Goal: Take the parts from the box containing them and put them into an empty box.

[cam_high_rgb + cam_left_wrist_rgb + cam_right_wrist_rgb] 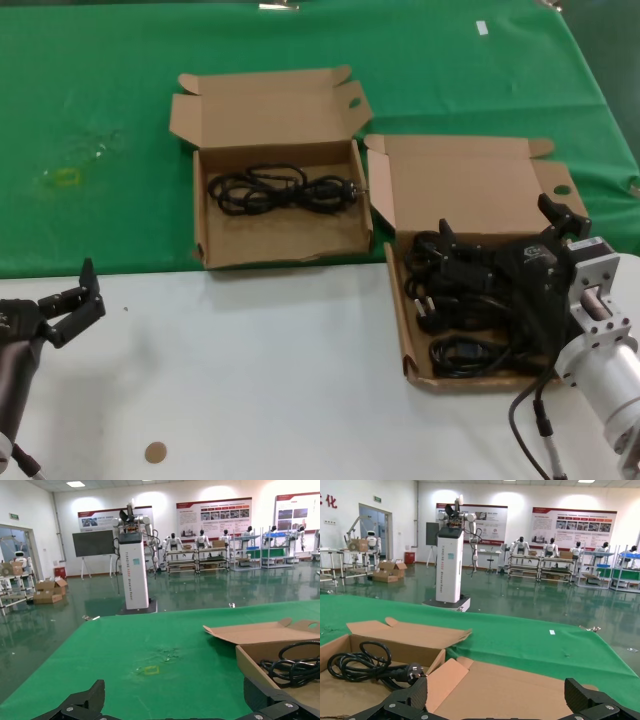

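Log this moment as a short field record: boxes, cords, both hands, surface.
source box: wide low-walled cardboard box, robot's right, holding several black power cords
target box: smaller cardboard box at centre, lid flap open, one coiled cord already inside
right hand: open, over the source box, no cord between its fingers
left hand: open, idle over the white table, robot's left
surface: green cloth under the target box, white table in front

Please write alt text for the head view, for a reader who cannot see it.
The right gripper hangs open over a wide cardboard box full of black power cords. Beside it, a smaller box holds one cord.
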Robot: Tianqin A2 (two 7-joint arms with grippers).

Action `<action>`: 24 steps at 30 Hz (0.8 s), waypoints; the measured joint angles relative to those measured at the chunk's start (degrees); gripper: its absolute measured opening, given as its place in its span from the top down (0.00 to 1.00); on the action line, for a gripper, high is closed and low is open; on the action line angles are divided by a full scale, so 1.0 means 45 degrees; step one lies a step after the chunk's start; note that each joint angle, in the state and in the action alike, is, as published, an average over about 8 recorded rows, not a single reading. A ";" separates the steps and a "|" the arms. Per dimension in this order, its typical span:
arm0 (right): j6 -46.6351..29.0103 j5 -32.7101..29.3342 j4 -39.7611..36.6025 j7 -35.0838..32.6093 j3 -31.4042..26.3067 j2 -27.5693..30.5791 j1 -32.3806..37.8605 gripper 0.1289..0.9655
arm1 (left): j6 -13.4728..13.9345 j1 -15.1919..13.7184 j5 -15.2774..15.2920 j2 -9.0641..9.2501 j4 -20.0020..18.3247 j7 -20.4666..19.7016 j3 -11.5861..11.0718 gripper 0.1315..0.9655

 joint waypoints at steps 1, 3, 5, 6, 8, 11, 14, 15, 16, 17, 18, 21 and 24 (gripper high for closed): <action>0.0000 0.0000 0.0000 0.0000 0.0000 0.0000 0.0000 0.00 | 0.0000 0.0000 0.0000 0.0000 0.0000 -0.0001 0.0000 0.00; 0.0000 0.0000 0.0000 0.0000 0.0000 0.0000 0.0000 0.00 | 0.0000 0.0000 0.0000 0.0000 0.0000 -0.0001 0.0000 0.00; 0.0000 0.0000 0.0000 0.0000 0.0000 0.0000 0.0000 0.00 | 0.0000 0.0000 0.0000 0.0000 0.0000 -0.0002 0.0000 0.00; 0.0000 0.0000 0.0000 0.0000 0.0000 0.0000 0.0000 0.00 | 0.0000 0.0000 0.0000 0.0000 0.0000 -0.0002 0.0000 0.00; 0.0000 0.0000 0.0000 0.0000 0.0000 0.0000 0.0000 0.00 | 0.0000 0.0000 0.0000 0.0000 0.0000 -0.0002 0.0000 0.00; 0.0000 0.0000 0.0000 0.0000 0.0000 0.0000 0.0000 0.00 | 0.0000 0.0000 0.0000 0.0000 0.0000 -0.0002 0.0000 0.00; 0.0000 0.0000 0.0000 0.0000 0.0000 0.0000 0.0000 0.00 | 0.0000 0.0000 0.0000 0.0000 0.0000 -0.0002 0.0000 0.00; 0.0000 0.0000 0.0000 0.0000 0.0000 0.0000 0.0000 0.00 | 0.0000 0.0000 0.0000 0.0000 0.0000 -0.0002 0.0000 0.00; 0.0000 0.0000 0.0000 0.0000 0.0000 0.0000 0.0000 0.00 | 0.0000 0.0000 0.0000 0.0000 0.0000 -0.0002 0.0000 0.00; 0.0000 0.0000 0.0000 0.0000 0.0000 0.0000 0.0000 0.00 | 0.0000 0.0000 0.0000 0.0000 0.0000 -0.0002 0.0000 0.00; 0.0000 0.0000 0.0000 0.0000 0.0000 0.0000 0.0000 0.00 | 0.0000 0.0000 0.0000 0.0000 0.0000 -0.0002 0.0000 0.00; 0.0000 0.0000 0.0000 0.0000 0.0000 0.0000 0.0000 0.00 | 0.0000 0.0000 0.0000 0.0000 0.0000 -0.0002 0.0000 0.00; 0.0000 0.0000 0.0000 0.0000 0.0000 0.0000 0.0000 0.00 | 0.0000 0.0000 0.0000 0.0000 0.0000 -0.0002 0.0000 0.00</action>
